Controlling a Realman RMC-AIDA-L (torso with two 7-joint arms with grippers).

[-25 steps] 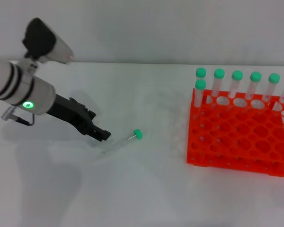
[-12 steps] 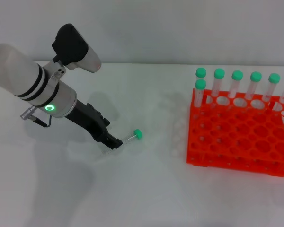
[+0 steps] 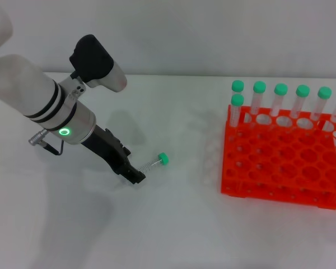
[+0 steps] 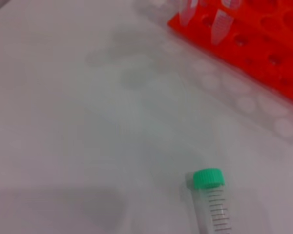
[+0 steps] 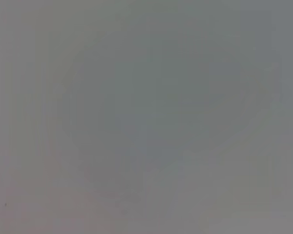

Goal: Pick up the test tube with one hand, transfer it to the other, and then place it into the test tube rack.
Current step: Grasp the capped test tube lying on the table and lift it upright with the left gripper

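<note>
The test tube [image 3: 154, 164], clear with a green cap, lies on the white table left of centre, its cap pointing toward the rack. My left gripper [image 3: 135, 176], black on the white-and-silver arm with the green light ring, is down at the tube's bottom end and covers that end. The left wrist view shows the tube [image 4: 214, 209] close up with its graduation marks. The orange-red test tube rack [image 3: 280, 168] stands at the right. The all-black gripper is out of view, and the right wrist view shows only plain grey.
Several identical green-capped tubes [image 3: 280, 98] stand in the rack's back row. The rack's corner [image 4: 254, 46] also shows in the left wrist view. Bare white table [image 3: 185, 224] lies between the tube and the rack.
My left arm has swung in from the left and lowered. Its gripper moved right and down onto the tube's bottom end. The tube has stayed in about the same place.
</note>
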